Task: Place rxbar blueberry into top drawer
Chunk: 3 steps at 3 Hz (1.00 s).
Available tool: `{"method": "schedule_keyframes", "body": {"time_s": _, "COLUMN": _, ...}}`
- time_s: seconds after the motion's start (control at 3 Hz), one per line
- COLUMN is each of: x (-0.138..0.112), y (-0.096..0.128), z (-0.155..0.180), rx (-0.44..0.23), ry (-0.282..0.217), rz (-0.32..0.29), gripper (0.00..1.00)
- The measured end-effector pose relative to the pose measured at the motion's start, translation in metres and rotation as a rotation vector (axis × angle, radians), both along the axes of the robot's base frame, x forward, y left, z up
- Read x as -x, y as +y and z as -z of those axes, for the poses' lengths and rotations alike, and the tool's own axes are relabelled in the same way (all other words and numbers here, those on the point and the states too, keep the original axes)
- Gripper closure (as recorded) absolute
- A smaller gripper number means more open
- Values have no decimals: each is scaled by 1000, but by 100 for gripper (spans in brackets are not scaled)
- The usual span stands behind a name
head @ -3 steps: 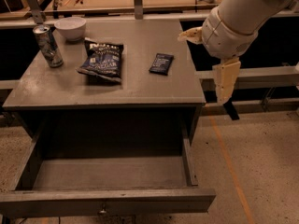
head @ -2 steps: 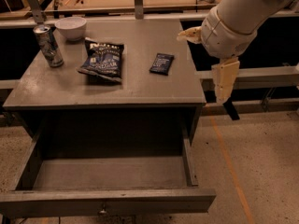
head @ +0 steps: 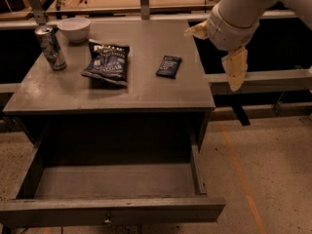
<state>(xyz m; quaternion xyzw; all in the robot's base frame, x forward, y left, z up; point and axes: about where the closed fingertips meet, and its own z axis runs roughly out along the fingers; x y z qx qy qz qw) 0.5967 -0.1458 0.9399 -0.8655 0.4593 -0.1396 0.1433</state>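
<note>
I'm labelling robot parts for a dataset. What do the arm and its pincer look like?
The arm is a thick, smooth off-white cylinder with a ringed wrist cuff. Its pincer, upper right beside the table, has two flat, cream-yellow, paddle-shaped fingers. No cables or markings show.

Grey table (head: 146, 89) in front of me, speckled floor (head: 278, 179) below, an orange line (head: 239, 169) running down it. Behind, a wooden bench (head: 165, 1) with two metal posts (head: 144, 1). A pale rail (head: 278, 77) crosses on the right. Light is dim and warm. My gripper (head: 217, 50) hangs just off the table's right edge, fingers spread.
</note>
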Motion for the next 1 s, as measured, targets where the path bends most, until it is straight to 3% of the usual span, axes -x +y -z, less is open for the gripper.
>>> {"method": "schedule_keyframes", "body": {"time_s": 0.33, "x": -30, "y": 0, "z": 0, "rx": 41, "ry": -66, "rz": -144, "gripper": 0}}
{"method": "schedule_keyframes", "body": {"time_s": 0.67, "x": -50, "y": 15, "z": 13, "rx": 125, "ry": -115, "rz": -332, "gripper": 0}}
{"method": "schedule_keyframes", "body": {"time_s": 1.0, "x": -70, "y": 26, "z": 36, "rx": 266, "ry": -154, "rz": -432, "gripper": 0}}
